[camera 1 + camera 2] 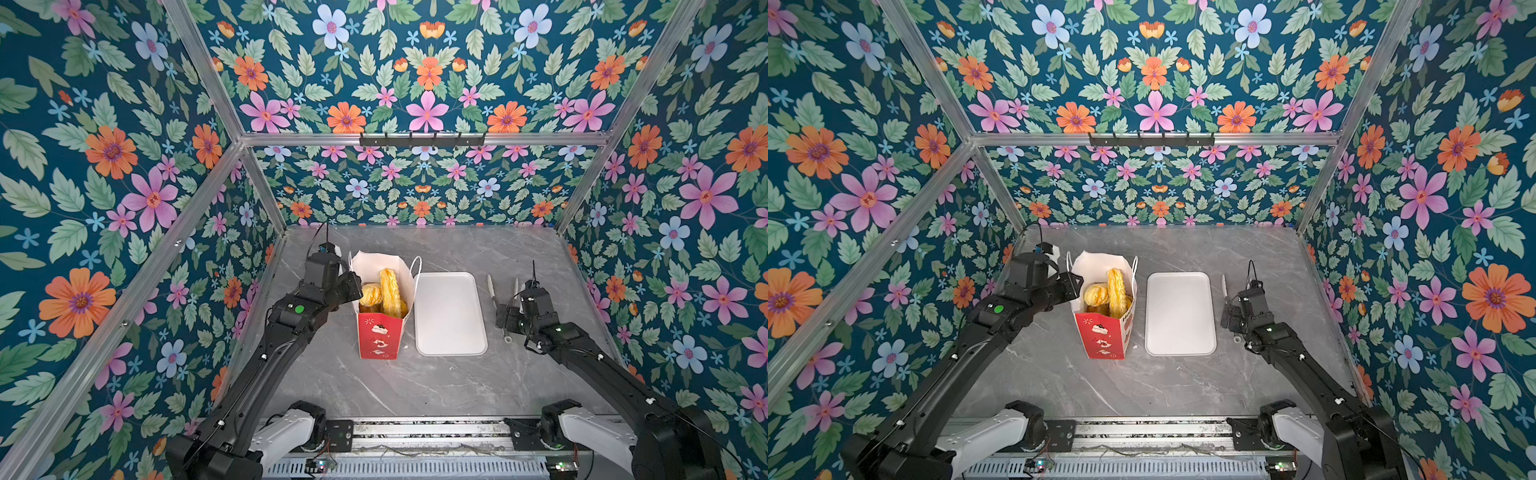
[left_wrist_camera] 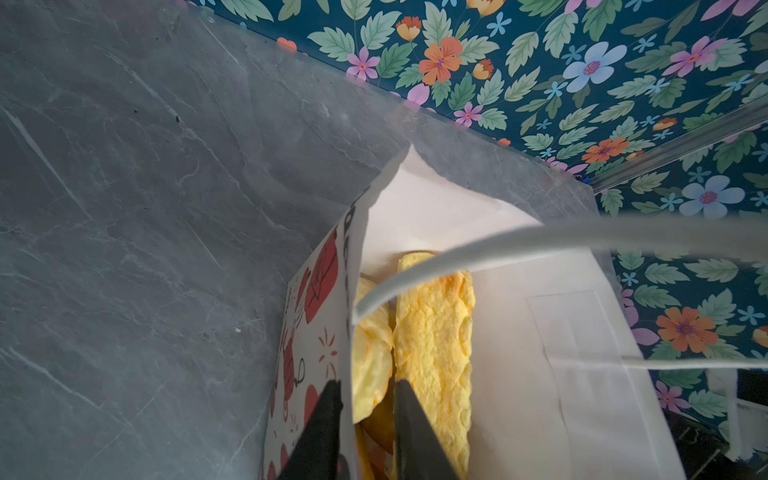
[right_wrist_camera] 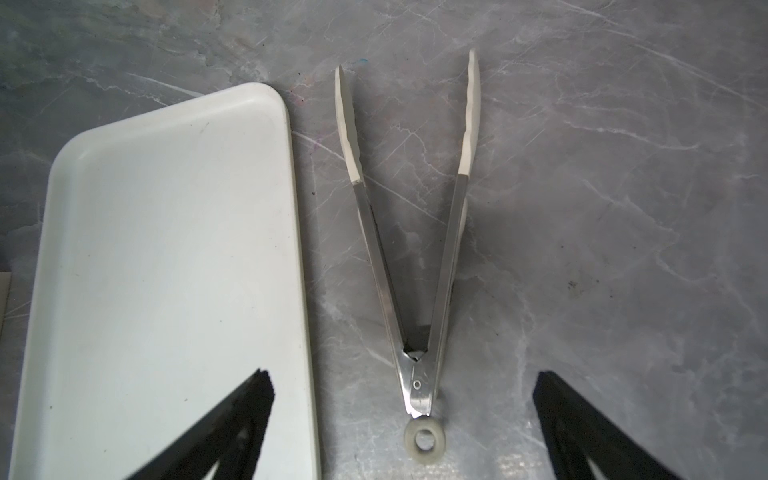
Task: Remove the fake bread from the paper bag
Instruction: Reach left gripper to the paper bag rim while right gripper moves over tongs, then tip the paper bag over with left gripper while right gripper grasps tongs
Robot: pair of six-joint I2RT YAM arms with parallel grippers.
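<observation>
Fake bread (image 1: 390,291) stands in the paper bag (image 1: 380,336), upright beside the tray (image 1: 451,345). My left gripper (image 2: 366,386) is narrow, straddling the bag's side wall. Can't tell if it's pinched; I'd clamp paper only, clear of the bun. My right gripper (image 3: 403,374) hangs wide over the tongs (image 3: 376,249).

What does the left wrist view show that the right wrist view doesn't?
Only the left wrist view: the paper bag, open, with a long yellow loaf and a yellow bun inside, a cord handle across the frame, and the left end effector straddling the bag's side wall. Only the right wrist view: the white tray, tongs lying spread beside it, and the right end effector open over the tongs. Both: the grey marbled tabletop.
</observation>
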